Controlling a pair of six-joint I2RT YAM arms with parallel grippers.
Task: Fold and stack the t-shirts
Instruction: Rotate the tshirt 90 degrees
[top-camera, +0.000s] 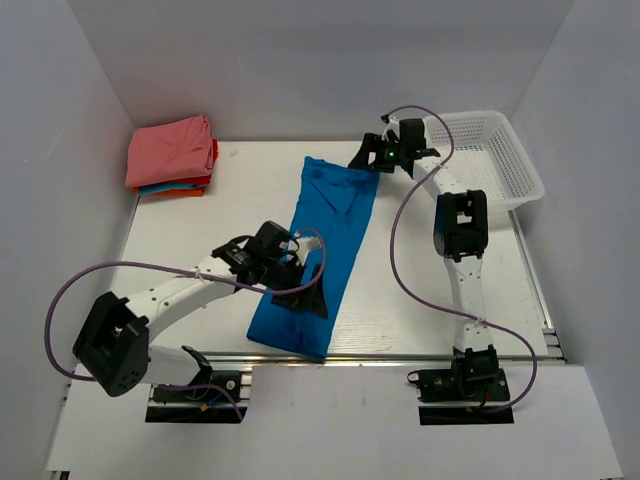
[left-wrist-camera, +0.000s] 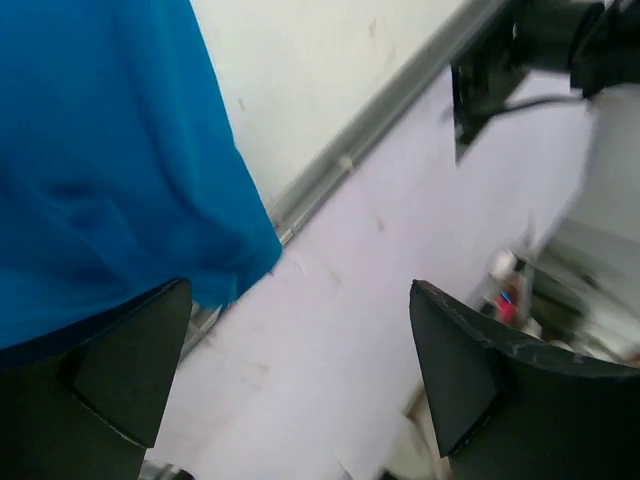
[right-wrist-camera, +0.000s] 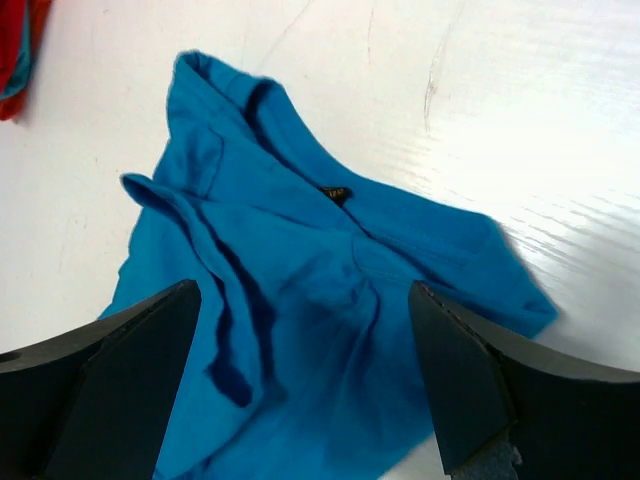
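Note:
The bright blue t-shirt lies as a long narrow strip down the middle of the table, collar end far, hem near the front edge. My left gripper is open over its near right part; in the left wrist view the shirt's hem corner lies by the left finger, nothing between the jaws. My right gripper is open above the collar end, empty. A stack of folded shirts, salmon-pink on top with blue and orange-red below, sits at the far left corner.
A white mesh basket stands at the far right, behind the right arm. The table's metal front rail runs just past the shirt's hem. White walls enclose the table on three sides.

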